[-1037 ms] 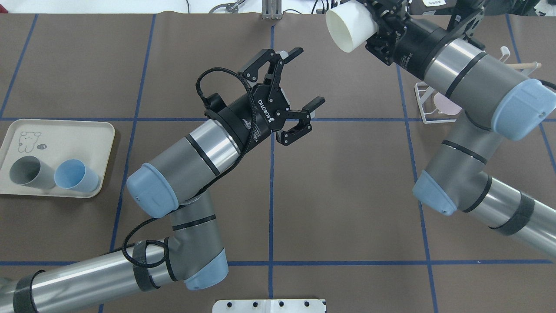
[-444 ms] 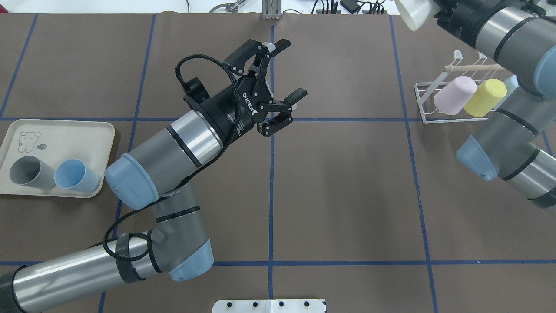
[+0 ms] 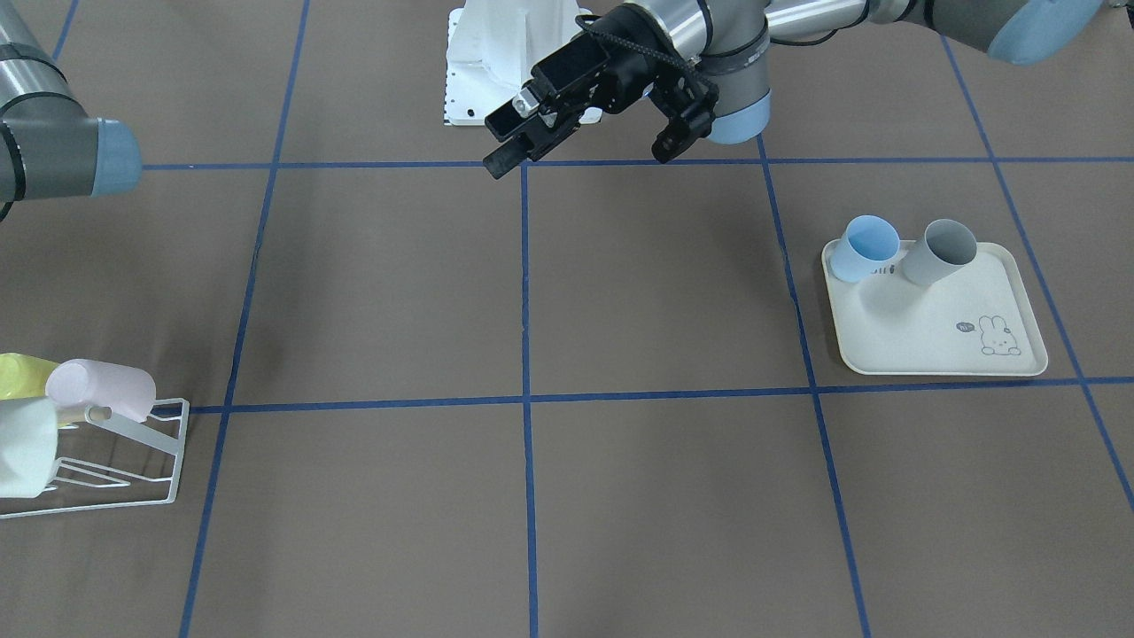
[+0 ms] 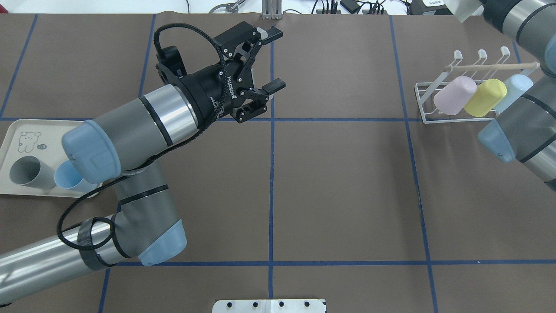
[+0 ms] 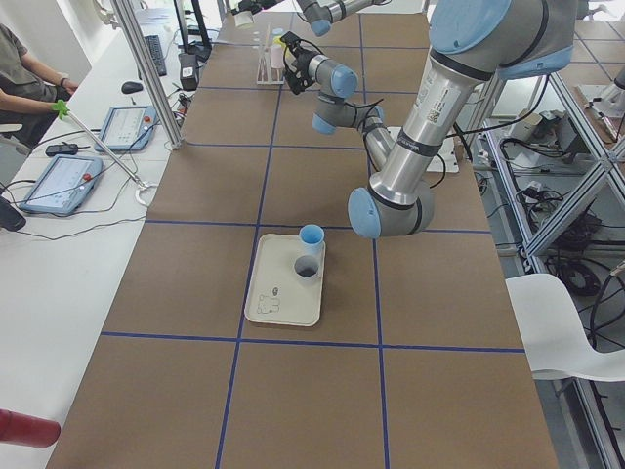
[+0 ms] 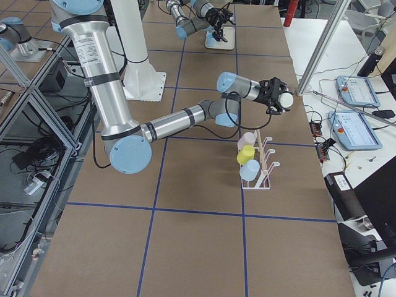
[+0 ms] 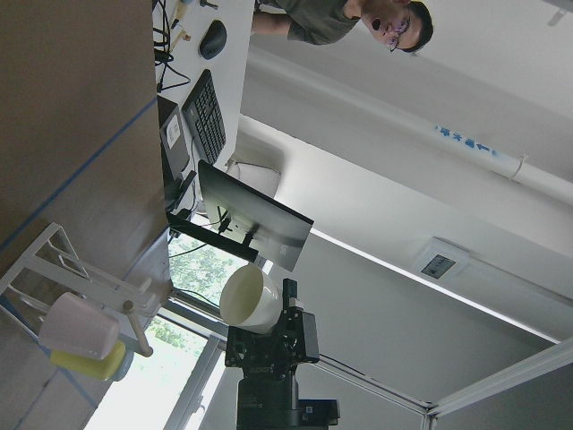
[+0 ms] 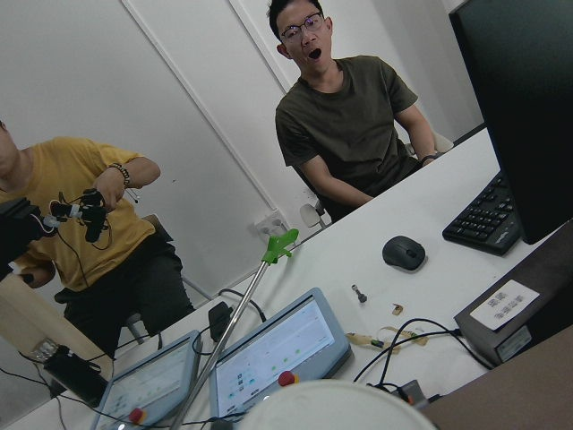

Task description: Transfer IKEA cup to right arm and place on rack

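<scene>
The IKEA cup point(image 7: 249, 298) is white and held in the air by my right gripper point(image 7: 269, 333), which is shut on its base. In the exterior right view the cup point(image 6: 286, 99) and right gripper point(image 6: 272, 96) hang above the far end of the rack point(image 6: 263, 162). Only a sliver of the cup point(image 4: 461, 12) shows at the overhead view's top right; its rim point(image 8: 331, 408) fills the right wrist view's bottom edge. The white wire rack point(image 4: 423, 104) holds pink, yellow and pale blue cups. My left gripper point(image 4: 276, 58) is open and empty over the table's middle.
A cream tray point(image 4: 26, 130) at the left holds a grey cup point(image 4: 26, 171) and a blue cup point(image 4: 69, 176), partly under my left elbow. People sit at a white desk with tablets and a monitor beyond the table's far edge.
The right arm carried the white cup rightward to the overhead view's top right corner, uncovering the rack. The left arm drew back to the left, its gripper still open.
</scene>
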You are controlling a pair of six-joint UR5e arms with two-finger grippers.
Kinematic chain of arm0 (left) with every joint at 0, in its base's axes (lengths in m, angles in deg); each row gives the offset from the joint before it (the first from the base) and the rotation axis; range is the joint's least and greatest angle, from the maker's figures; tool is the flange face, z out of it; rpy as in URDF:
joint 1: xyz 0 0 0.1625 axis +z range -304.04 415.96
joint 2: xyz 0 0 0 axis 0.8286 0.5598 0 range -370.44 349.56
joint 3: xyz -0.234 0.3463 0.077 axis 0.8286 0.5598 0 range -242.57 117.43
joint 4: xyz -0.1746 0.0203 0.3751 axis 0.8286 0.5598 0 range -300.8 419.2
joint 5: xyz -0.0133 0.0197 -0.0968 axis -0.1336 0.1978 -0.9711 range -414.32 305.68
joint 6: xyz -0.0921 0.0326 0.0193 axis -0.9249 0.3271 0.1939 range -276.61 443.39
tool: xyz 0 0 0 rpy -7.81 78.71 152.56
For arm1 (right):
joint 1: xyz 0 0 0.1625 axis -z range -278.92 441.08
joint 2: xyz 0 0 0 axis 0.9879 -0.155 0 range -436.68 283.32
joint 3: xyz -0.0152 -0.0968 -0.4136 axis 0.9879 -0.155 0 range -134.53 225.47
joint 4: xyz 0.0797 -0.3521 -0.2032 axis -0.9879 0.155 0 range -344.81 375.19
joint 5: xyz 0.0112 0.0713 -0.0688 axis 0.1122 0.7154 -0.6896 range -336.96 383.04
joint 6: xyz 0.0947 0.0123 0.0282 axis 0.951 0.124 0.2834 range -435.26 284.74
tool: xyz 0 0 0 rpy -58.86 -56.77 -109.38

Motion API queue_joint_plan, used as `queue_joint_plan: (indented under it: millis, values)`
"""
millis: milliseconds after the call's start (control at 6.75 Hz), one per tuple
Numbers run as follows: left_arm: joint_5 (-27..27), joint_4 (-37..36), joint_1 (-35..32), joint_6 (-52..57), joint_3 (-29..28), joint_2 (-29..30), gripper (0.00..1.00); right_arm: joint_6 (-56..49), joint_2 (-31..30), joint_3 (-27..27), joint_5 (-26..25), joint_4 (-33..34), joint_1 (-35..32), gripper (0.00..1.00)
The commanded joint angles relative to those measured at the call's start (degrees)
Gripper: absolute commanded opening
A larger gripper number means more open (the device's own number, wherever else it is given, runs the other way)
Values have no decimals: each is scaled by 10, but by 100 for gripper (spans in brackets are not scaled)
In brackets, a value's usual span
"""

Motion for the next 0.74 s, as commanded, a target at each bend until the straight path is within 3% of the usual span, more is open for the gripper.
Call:
queue_joint_plan:
  millis: [0,296,593]
  values:
    - [-10,-26,-8,79,44,-49,100,-144,-16,-61,-7,-1,-41,0]
    - [-51,-89,-18,176,98,-97,100,-215,-25,-105,-37,-3,-51,0]
    - [-52,-96,-19,176,105,-106,100,-226,-21,-130,-48,-3,-46,0]
